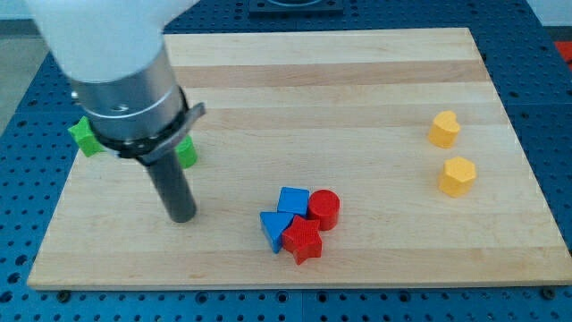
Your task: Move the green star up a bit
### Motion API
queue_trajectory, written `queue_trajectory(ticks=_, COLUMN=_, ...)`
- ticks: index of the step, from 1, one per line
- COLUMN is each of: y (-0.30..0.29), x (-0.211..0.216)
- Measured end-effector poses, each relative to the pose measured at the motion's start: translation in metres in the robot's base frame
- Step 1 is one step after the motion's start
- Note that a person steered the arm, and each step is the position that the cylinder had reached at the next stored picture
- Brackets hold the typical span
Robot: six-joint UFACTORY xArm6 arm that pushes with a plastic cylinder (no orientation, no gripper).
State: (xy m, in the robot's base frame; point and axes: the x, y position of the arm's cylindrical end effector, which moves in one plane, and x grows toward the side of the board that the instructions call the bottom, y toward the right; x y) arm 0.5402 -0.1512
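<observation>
Two green pieces (85,136) peek out behind the arm's housing at the bench's (357,80) left edge; they are a green cylinder and, to its left, the green star. My tip (182,217), a bare rod end effector holding nothing, rests below it, apart. Approach is in hand; next, push upward from beneath.

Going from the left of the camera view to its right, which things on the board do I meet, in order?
green star → my tip → blue triangle block → red cylinder → yellow heart-shaped block → yellow hexagon block
</observation>
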Motion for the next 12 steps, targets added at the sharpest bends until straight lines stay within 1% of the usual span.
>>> queue_trajectory(ticks=1, y=-0.038, x=-0.006)
queue_trajectory(ticks=3, y=-0.131, x=-0.023)
queue_trajectory(ticks=4, y=-0.154, x=-0.031)
queue_trajectory(ticks=7, y=-0.154, x=-0.036)
queue_trajectory(ticks=8, y=-0.154, x=-0.063)
queue_trajectory(ticks=9, y=-0.154, x=-0.079)
queue_trajectory(ticks=11, y=-0.154, x=-0.091)
queue_trajectory(ticks=12, y=-0.154, x=-0.130)
